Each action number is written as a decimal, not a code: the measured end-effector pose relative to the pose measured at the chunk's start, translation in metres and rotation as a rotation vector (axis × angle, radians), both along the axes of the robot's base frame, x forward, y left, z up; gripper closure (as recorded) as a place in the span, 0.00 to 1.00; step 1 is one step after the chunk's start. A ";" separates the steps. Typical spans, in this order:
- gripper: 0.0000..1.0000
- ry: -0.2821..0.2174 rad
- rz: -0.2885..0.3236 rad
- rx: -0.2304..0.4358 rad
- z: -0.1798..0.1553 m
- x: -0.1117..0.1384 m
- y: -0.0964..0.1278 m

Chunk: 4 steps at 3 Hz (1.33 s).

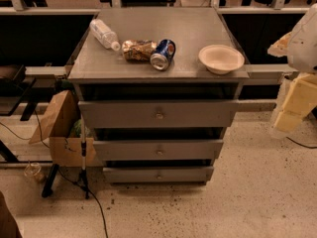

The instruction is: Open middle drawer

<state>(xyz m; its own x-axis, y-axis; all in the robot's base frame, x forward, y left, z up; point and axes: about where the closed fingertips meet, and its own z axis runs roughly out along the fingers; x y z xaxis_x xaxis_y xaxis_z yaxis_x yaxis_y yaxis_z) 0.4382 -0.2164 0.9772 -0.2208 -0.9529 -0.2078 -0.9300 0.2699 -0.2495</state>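
A grey cabinet (148, 58) stands in the middle of the camera view with three stacked drawer fronts. The middle drawer (158, 149) is the middle-width grey front, with a small round metal knob (159, 152) at its centre. The widest drawer front (158, 114) is above it and the narrowest (158, 174) is below. A dark gap shows above each front. My gripper (286, 119), with pale yellow parts, hangs at the right edge of the view, well to the right of the cabinet and apart from the knob.
On the cabinet top lie a plastic bottle (103, 33), a snack bag (137, 50), a blue can (163, 54) on its side and a white bowl (221, 58). A cardboard box (62, 128) and a thin stand with cables (83, 157) are on the floor at the left.
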 end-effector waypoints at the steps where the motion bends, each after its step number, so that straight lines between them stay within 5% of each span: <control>1: 0.00 0.000 0.000 0.000 0.000 0.000 0.000; 2: 0.00 0.004 0.004 0.045 -0.026 0.003 0.011; 4: 0.00 0.045 0.027 0.181 -0.179 0.016 0.096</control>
